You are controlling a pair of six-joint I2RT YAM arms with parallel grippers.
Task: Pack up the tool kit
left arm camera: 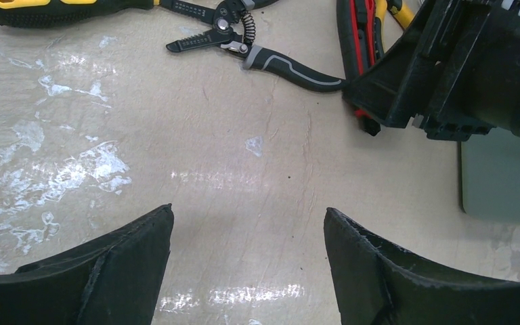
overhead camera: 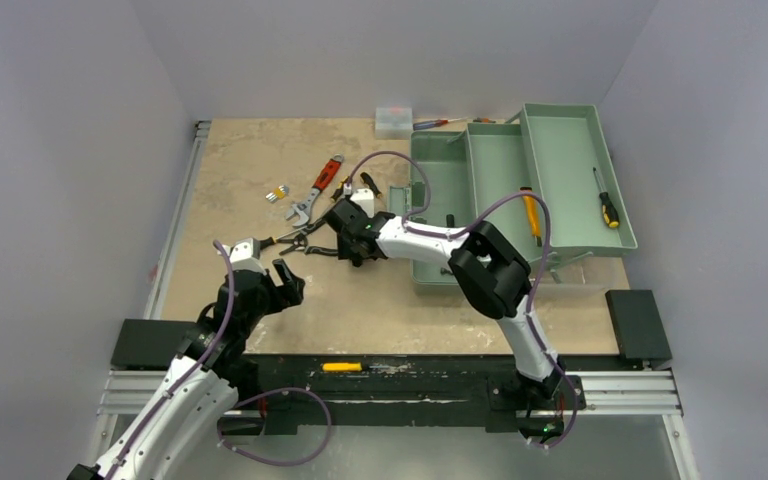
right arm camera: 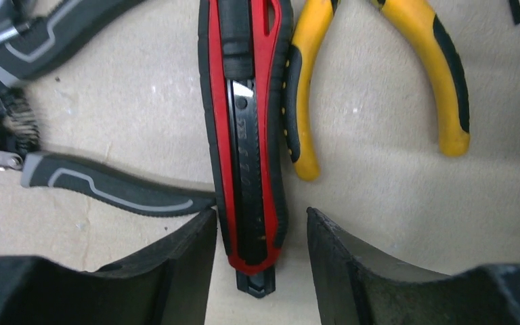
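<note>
The sage-green toolbox (overhead camera: pixel 520 190) stands open at the right. A yellow-handled screwdriver (overhead camera: pixel 531 215) lies in it and a black-and-yellow one (overhead camera: pixel 608 205) lies in its lid. My right gripper (overhead camera: pixel 345 228) is low over the table left of the box. In the right wrist view it (right arm camera: pixel 258 211) is open, its fingers on either side of the end of a red-and-black utility knife (right arm camera: pixel 247 135). Yellow-handled pliers (right arm camera: pixel 379 74) lie right of the knife. A grey-and-black wire stripper (left arm camera: pixel 244 44) lies left of it. My left gripper (overhead camera: pixel 285 282) (left arm camera: pixel 248 208) is open and empty above bare table.
A red-handled adjustable wrench (overhead camera: pixel 317 188) and small yellow-and-silver bits (overhead camera: pixel 278 194) lie at centre left. A small white box (overhead camera: pixel 393 120) and more screwdrivers (overhead camera: pixel 440 124) sit at the back edge. A yellow tool (overhead camera: pixel 342 367) lies on the front rail.
</note>
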